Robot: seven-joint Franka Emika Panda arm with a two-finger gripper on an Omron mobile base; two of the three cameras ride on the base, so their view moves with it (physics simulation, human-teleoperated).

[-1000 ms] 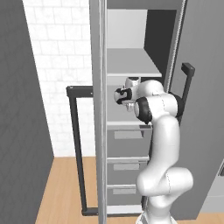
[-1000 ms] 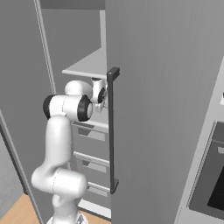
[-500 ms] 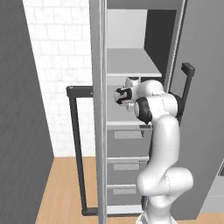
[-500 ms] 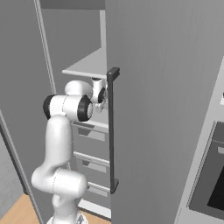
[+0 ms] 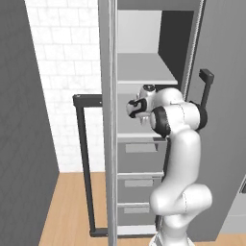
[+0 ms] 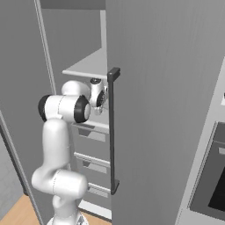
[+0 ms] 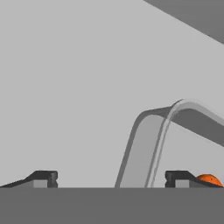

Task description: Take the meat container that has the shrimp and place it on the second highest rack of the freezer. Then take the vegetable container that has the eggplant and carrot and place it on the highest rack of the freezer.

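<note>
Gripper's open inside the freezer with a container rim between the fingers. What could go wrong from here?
1. The container rim curves up between the open gripper fingertips; a slanted retreat could hook it and drag it off the freezer shelf.
2. An orange piece sits right beside one fingertip and could get nudged.
3. The elbow is close to the black door handle; swinging out wide might strike it.

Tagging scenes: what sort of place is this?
Most likely a simulated home kitchen: a tall grey freezer with shelves and drawers, door open, white tiled wall, wood floor.
</note>
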